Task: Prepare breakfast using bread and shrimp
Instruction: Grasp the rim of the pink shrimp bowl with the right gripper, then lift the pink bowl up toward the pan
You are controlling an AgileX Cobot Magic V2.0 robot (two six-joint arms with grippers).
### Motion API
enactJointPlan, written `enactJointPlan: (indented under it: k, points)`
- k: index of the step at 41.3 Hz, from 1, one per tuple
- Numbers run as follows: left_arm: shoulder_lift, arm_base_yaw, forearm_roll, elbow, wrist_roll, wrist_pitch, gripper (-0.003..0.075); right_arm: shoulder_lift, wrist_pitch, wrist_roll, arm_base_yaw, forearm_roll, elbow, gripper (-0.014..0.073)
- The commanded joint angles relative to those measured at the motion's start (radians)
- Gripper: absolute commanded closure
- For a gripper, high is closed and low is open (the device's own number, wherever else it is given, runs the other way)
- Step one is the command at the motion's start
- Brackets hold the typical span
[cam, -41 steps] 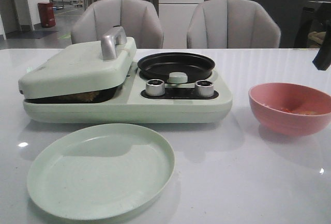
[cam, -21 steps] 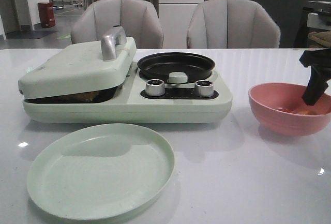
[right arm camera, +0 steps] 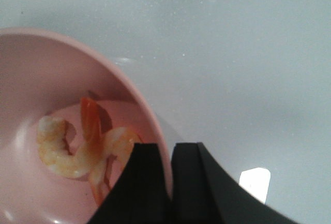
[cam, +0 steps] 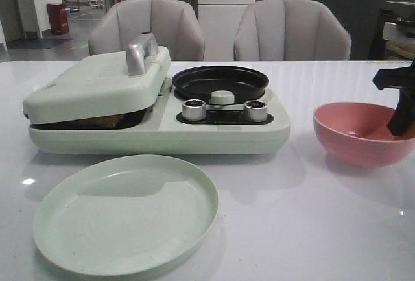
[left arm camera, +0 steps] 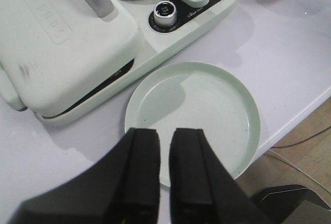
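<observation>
The shrimp (right arm camera: 77,149) lies in the pink bowl (cam: 363,133), kept ready for cooking. The right gripper's fingers are closed on its rim. The left gripper (left arm camera: 165,162), fingers nearly together, waits over the plate (left arm camera: 232,100); bread probably under the lid (cam: 97,86).

Right gripper (cam: 401,109) at 3 o'clock of front view, fingers (right arm camera: 150,177) closed on the pink bowl's rim, pointing down. Left gripper (left arm camera: 164,146) slightly open, nothing between its fingers, angled downward.
</observation>
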Motion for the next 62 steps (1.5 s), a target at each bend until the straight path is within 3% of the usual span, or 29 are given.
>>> enactJointPlan:
  k: [1, 7, 14, 28, 43, 62]
  points:
    - [-0.006, 0.001, -0.006, -0.026, -0.011, -0.07, 0.0555, -0.071, -0.025, -0.029, 0.002, 0.014, -0.031, 0.0579]
    - [-0.006, 0.001, -0.006, -0.026, -0.011, -0.069, 0.0555, -0.141, -0.036, -0.055, 0.029, 0.005, -0.031, 0.0579]
    - [-0.006, 0.001, -0.006, -0.026, -0.011, -0.069, 0.0555, -0.27, -0.106, -0.06, 0.133, -0.084, -0.044, 0.0579]
    - [-0.006, 0.001, -0.006, -0.026, -0.011, -0.064, 0.0555, -0.299, -0.107, 0.051, 0.361, -0.286, -0.274, 0.0579]
    - [-0.006, 0.001, -0.01, -0.026, -0.011, -0.061, 0.0555, -0.11, 0.023, 0.367, 0.506, -0.784, -0.597, 0.0579]
    - [-0.006, 0.001, -0.01, -0.026, -0.011, -0.061, 0.0555, 0.19, 0.207, 0.403, 0.671, -1.204, -0.996, 0.0579]
